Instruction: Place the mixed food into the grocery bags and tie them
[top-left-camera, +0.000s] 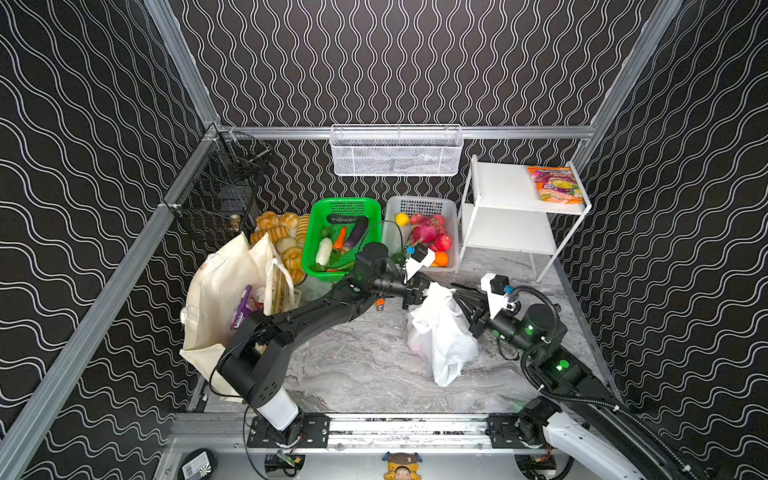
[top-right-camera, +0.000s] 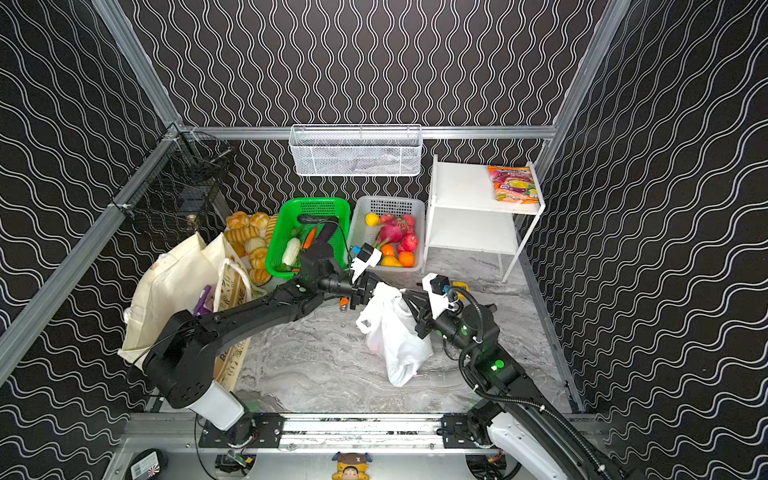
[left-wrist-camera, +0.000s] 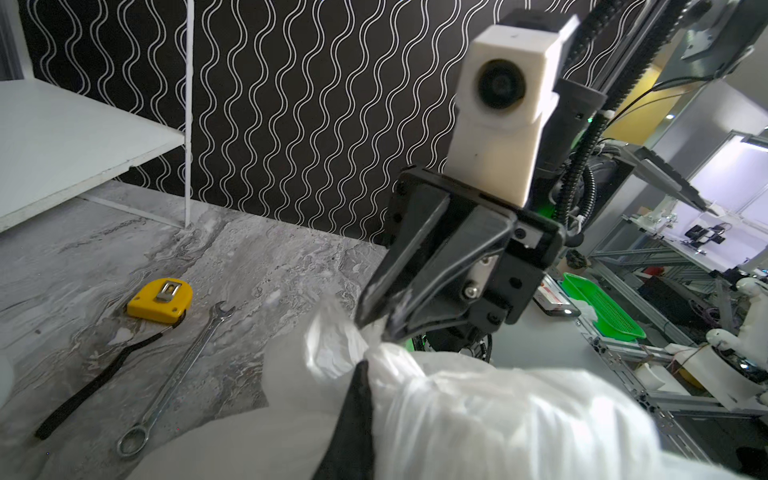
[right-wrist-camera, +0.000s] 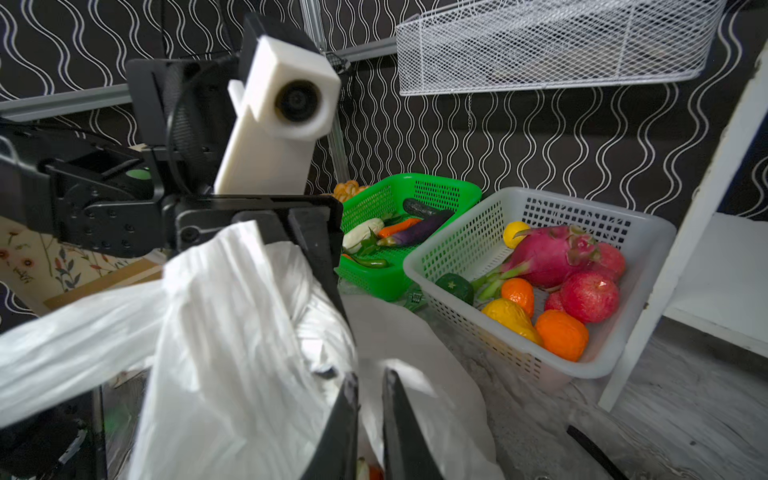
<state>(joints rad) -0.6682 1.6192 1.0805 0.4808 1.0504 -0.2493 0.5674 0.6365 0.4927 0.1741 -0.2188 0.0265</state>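
The white plastic bag (top-left-camera: 441, 340) slumps on the marble table (top-left-camera: 353, 365), right of centre. At its 11 o'clock the left gripper (top-left-camera: 417, 296) is clamped on bunched plastic. At 1 o'clock the right gripper (left-wrist-camera: 377, 326) has yet to close on a twisted ear, its jaws nearly together. Pulling apart too hard could tear the thin film, and too weak a bite would let the twist slip free. At 9 o'clock the canvas tote (top-left-camera: 216, 291) shows letters ending "NE". The purple packet (top-left-camera: 242, 309) inside it has print too small to read.
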